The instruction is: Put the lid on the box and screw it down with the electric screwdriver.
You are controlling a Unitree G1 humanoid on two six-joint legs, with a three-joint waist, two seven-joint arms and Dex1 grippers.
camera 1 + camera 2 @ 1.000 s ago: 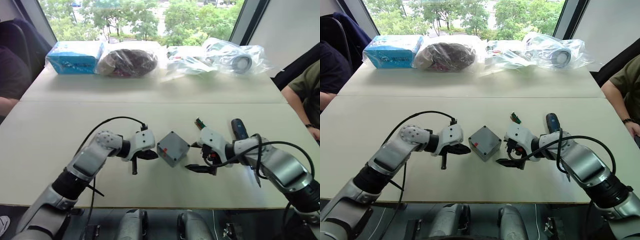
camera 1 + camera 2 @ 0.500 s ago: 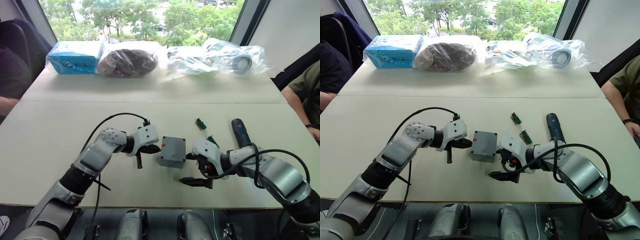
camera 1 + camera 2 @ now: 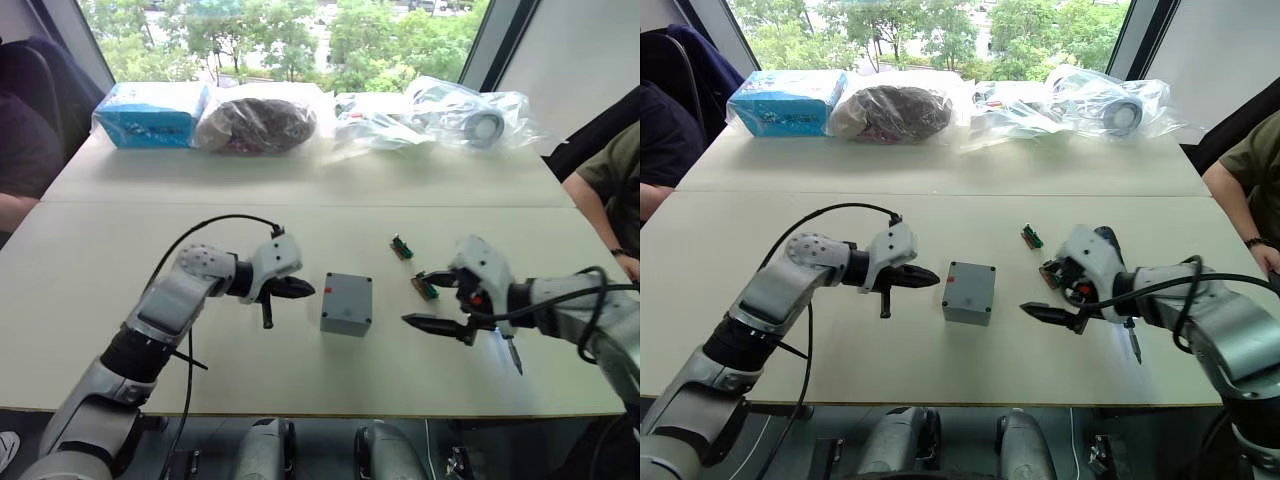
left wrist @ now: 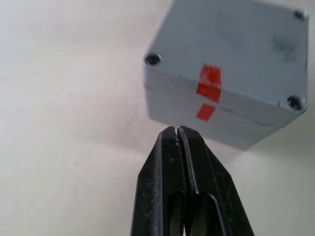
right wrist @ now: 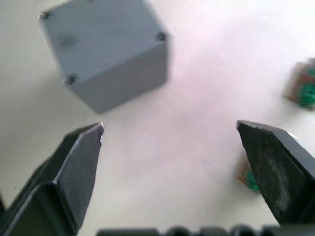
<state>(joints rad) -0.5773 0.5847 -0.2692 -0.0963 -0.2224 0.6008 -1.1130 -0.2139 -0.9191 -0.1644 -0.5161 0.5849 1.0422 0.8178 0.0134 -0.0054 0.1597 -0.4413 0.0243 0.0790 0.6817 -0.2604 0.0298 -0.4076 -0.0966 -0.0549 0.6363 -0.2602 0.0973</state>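
Left eye view: the box sits on the pale surface with the lid already on top, a small red mark on the side toward the left arm. The left claw lies at nine o'clock of the box, near it but apart, its fingers pressed together. The right claw is at three o'clock of the box, well apart, spread wide. Two small green parts lie on the surface at about two o'clock of the box.

Right eye view: the electric screwdriver seems to be the dark blue-black tool lying just behind the right claw, mostly hidden by it. Bagged items and a blue pack line the far edge.

Left wrist view: the closed fingers point at the red mark, tips just short of the box wall.

Right wrist view: two parted fingers frame the surface, the box beyond them.
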